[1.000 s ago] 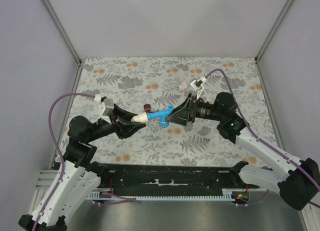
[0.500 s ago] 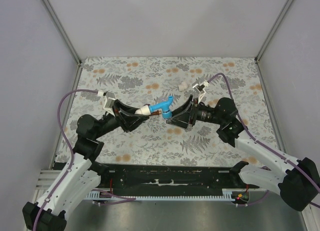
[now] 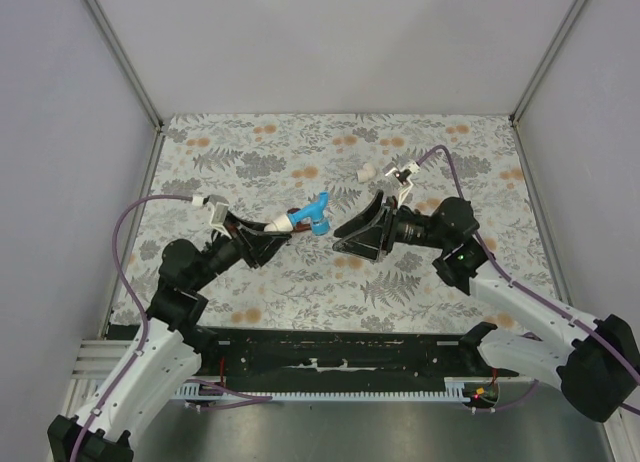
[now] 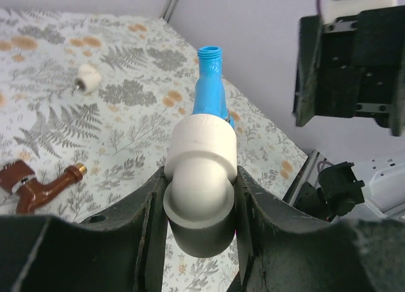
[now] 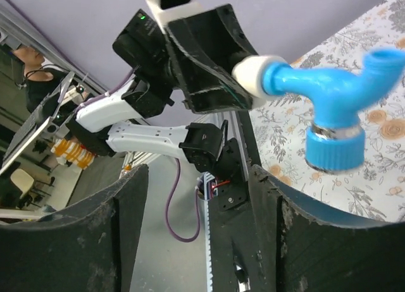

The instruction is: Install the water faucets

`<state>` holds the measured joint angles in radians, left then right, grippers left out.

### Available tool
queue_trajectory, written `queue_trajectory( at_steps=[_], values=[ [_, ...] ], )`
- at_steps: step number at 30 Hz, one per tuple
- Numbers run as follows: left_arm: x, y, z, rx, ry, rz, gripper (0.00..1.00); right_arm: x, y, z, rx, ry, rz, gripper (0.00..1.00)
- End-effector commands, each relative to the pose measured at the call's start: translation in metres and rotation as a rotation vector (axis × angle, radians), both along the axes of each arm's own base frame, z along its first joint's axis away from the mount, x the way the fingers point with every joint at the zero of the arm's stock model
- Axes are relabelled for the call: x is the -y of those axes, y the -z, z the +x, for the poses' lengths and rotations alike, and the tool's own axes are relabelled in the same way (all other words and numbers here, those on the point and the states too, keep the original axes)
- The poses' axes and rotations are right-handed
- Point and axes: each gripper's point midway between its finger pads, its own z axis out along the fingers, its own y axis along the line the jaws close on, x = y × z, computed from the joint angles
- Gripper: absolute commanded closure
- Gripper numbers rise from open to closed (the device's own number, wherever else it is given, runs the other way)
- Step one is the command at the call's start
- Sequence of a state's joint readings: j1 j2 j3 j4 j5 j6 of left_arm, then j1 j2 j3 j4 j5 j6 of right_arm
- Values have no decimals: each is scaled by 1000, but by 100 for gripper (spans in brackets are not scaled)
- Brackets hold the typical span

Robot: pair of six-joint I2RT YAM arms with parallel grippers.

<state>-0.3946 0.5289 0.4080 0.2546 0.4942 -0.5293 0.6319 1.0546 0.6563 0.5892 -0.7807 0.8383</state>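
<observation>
Since a second ago the right pincer [image 3: 350,232] has let go and stayed put, jaws apart; the left pincer [image 3: 272,228] clamps a white elbow [image 4: 201,172] carrying the blue faucet [image 3: 312,214] above the floral surface [image 3: 240,152], where the brown faucet [image 4: 38,183] lies, lilac walls [image 3: 60,82] around.

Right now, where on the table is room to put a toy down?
The far left corner of the table is bare, and so is the near strip between both arms. The middle is crowded: the left fingers hold the white fitting with the blue faucet, facing the open right fingers.
</observation>
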Motion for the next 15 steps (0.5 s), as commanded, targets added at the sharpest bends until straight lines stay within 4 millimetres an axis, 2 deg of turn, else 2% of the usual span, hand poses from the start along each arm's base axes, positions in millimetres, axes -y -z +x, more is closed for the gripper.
queue_trajectory(
  at_steps=[1,4,5,6,7,10,13,15],
  values=[
    [-4,-15,0,-52,-31,-36,98,5,-35,-9,257,-15,5,25],
    [3,-26,-9,-132,32,-93,98,18,-26,2,462,77,-138,12],
    [6,-25,-10,-173,49,-91,98,25,-17,8,529,118,-213,7],
    [10,-26,-12,-217,75,-92,98,32,-19,12,612,151,-252,2],
    [13,-23,-13,-274,96,-88,98,40,-14,16,695,178,-316,2],
    [28,-29,-21,-384,215,-144,98,54,-12,19,884,198,-404,2],
    [37,-41,-29,-429,321,-239,98,61,-8,21,997,207,-449,2],
    [39,-42,-32,-451,347,-242,98,61,-7,22,1068,200,-460,2]
  ],
)
